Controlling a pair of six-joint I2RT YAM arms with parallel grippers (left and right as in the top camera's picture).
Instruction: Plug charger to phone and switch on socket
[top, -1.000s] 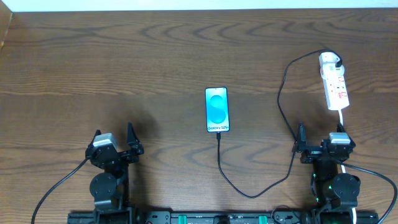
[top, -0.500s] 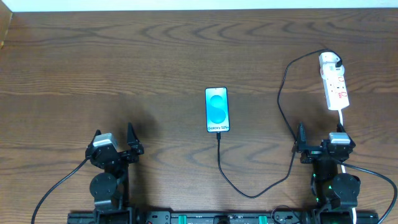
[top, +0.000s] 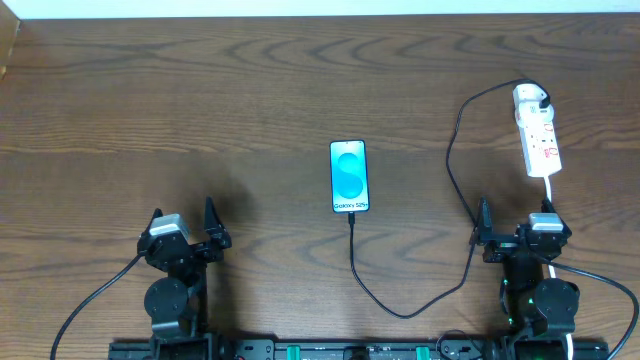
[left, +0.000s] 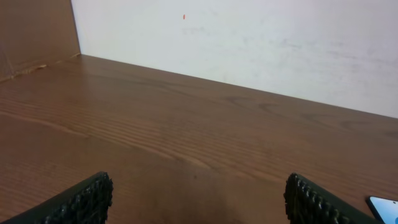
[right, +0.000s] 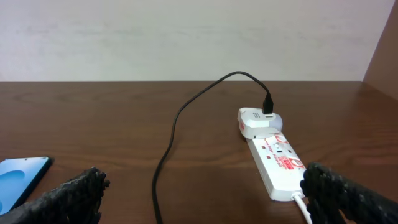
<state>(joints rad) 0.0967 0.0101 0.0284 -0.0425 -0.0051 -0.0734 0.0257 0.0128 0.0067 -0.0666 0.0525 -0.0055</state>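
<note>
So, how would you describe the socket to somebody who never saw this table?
On the brown wooden table, look toward the far right. There lies the socket, a narrow white strip with the charger plugged into its far end. It is white with small red marks; the phone is blue, the charger's cable thin and black.

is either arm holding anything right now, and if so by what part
Nothing is held. The left gripper and right gripper are both open, with nothing between their fingers; the phone, charger and socket lie ungripped.
</note>
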